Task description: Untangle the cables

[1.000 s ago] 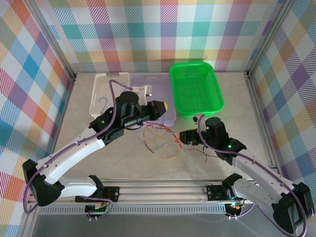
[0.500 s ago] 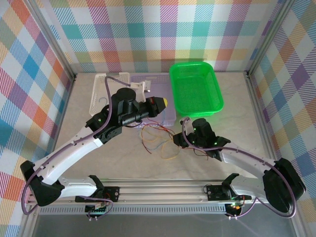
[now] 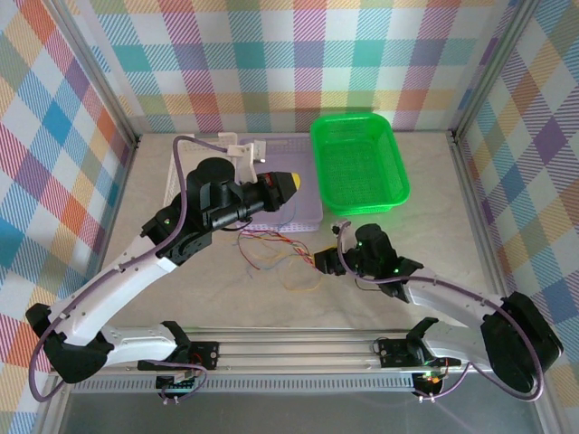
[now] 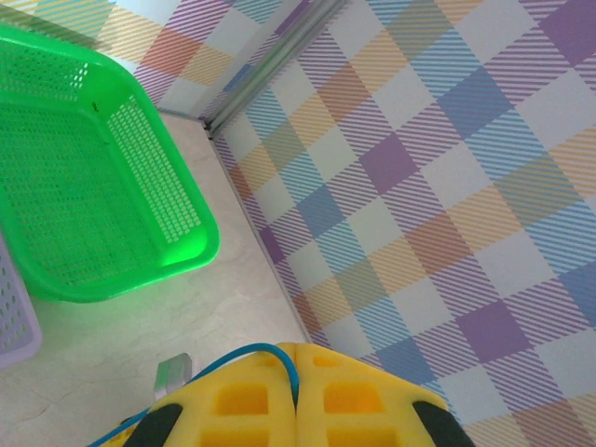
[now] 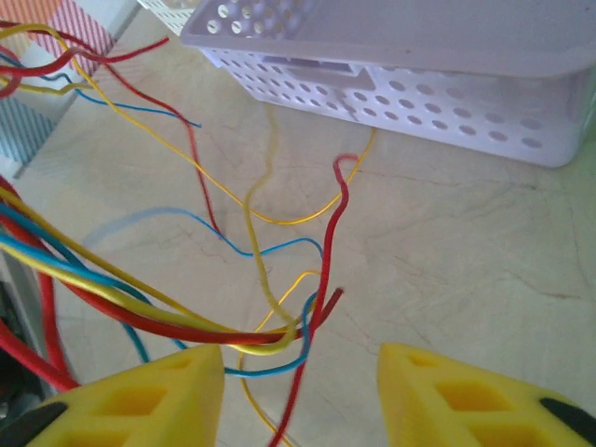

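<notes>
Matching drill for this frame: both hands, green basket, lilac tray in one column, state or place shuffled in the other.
1. left hand
2. right hand
3. green mesh plastic basket
4. lilac perforated plastic tray

a. empty, back right
b. open, low over the tangle of thin coloured wires
c. shut on a thin blue wire
d. just behind that tangle

Pairs: 1-c, 2-b, 3-a, 4-d
</notes>
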